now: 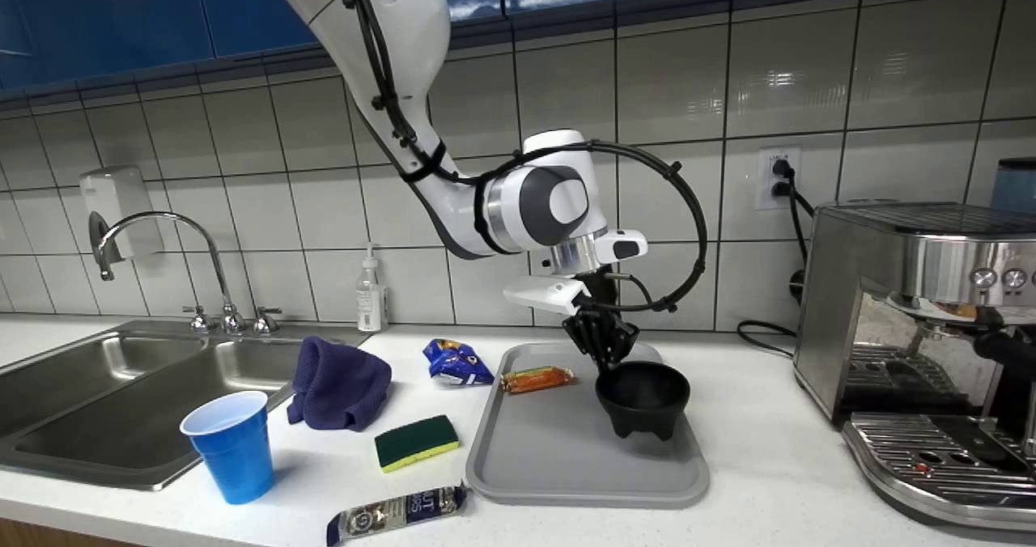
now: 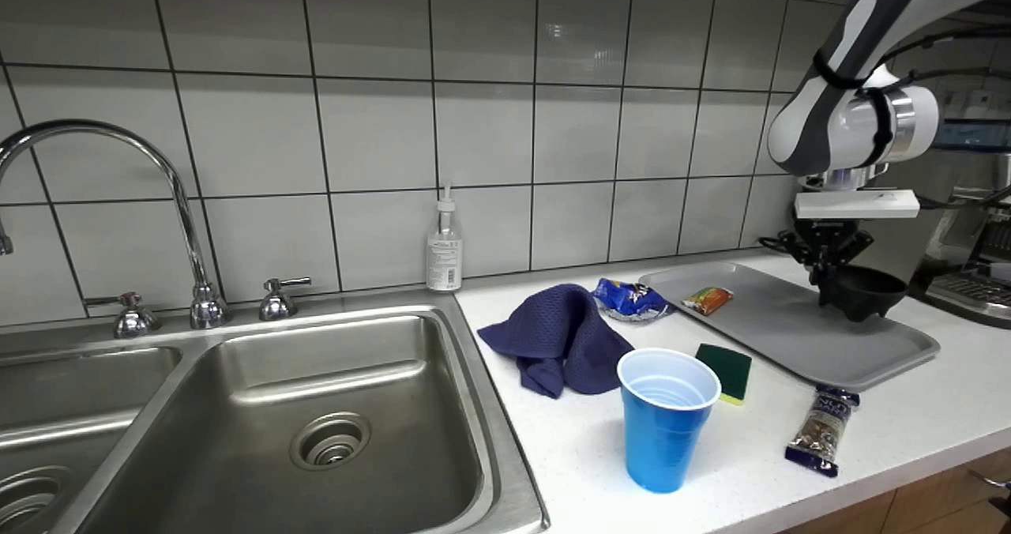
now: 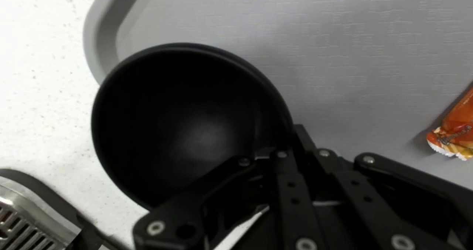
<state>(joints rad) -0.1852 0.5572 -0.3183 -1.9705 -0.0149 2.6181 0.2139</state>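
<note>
Your pincer point(image 1: 603, 361) is drawn almost together, pinching the black bowl point(image 1: 643, 395) by one side of its rim, so the bowl juts out over the gray tray point(image 1: 558, 470) on the pincer's coffee machine point(image 1: 882, 320) side. Whether its feet touch the tray, you can't tell. A one-sided pinch may well let it tip, so hold the mouth upward, turn your wrist slowly and move gently. On the pincer's opposite side, near it, an orange wrapped snack point(image 1: 537, 379) lies on the tray; mind your outer finger there. Behind the pincer, the tiled wall point(image 1: 486, 288) limits you, and a looped cable point(image 1: 689, 199) bulges above it. Well off past the snack lie a blue wrapper point(image 1: 456, 361) and sponge point(image 1: 416, 443).
</note>
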